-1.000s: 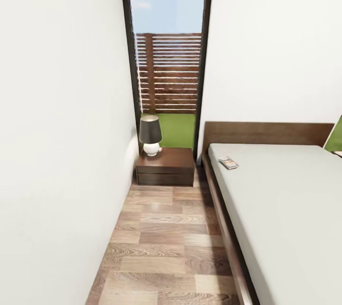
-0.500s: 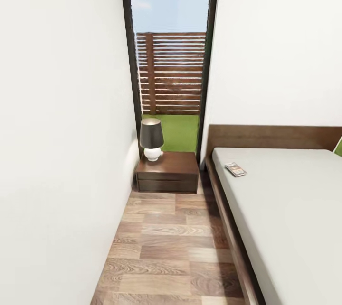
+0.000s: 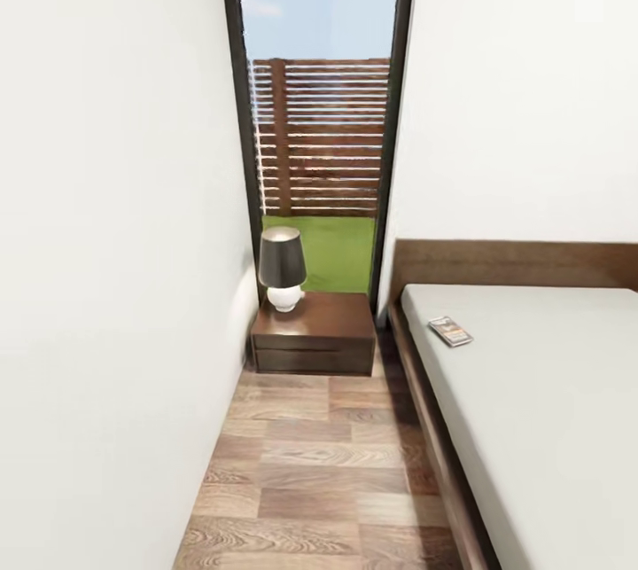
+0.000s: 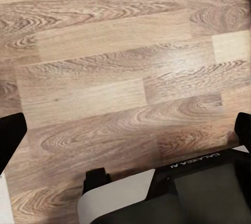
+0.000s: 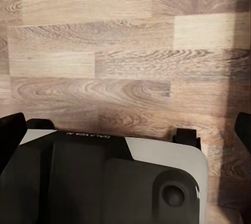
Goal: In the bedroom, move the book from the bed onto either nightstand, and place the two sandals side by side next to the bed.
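A black-shaded lamp (image 3: 282,267) stands on the nightstand (image 3: 315,333) just left of the bed (image 3: 540,410), the book (image 3: 450,331) lies on the mattress near the bed's nightstand-side edge, and both hands (image 4: 125,145) (image 5: 125,140) hang wide open over the floor (image 3: 328,464).

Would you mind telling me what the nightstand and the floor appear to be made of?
The nightstand looks like dark brown wood with a smooth, slightly glossy top. The floor seems to be brown wood planks or laminate, judging by its grain pattern and staggered joints.
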`<state>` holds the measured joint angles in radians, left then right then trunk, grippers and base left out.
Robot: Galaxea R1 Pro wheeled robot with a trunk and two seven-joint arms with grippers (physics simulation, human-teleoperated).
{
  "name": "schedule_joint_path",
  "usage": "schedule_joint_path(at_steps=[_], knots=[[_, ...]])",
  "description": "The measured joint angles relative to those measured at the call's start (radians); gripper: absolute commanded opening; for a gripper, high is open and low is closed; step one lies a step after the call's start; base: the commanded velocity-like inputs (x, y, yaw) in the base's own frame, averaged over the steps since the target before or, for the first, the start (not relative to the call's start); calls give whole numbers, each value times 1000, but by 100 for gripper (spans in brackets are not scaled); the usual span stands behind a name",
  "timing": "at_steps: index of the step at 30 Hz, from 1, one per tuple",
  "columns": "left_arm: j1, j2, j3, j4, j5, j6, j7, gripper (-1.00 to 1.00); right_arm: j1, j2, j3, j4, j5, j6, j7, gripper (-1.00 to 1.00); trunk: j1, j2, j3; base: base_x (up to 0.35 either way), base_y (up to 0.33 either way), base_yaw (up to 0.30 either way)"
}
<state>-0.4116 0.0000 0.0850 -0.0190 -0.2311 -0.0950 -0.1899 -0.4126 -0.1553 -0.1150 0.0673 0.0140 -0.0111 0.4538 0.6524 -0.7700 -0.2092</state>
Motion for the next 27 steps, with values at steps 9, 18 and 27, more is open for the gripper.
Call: schedule_joint_path(at_steps=[9, 18, 27], knots=[[0, 0, 0, 0, 0, 0, 0, 100, 0, 0, 0, 0, 0, 0, 0, 100, 0, 0, 0, 332, 0, 0], [0, 0, 0, 0, 0, 0, 0, 100, 0, 0, 0, 0, 2, 0, 0, 100, 0, 0, 0, 180, 0, -45], [0, 0, 0, 0, 0, 0, 0, 100, 0, -1, 0, 0, 2, 0, 1, 100, 1, 0, 0, 14, 0, -245]])
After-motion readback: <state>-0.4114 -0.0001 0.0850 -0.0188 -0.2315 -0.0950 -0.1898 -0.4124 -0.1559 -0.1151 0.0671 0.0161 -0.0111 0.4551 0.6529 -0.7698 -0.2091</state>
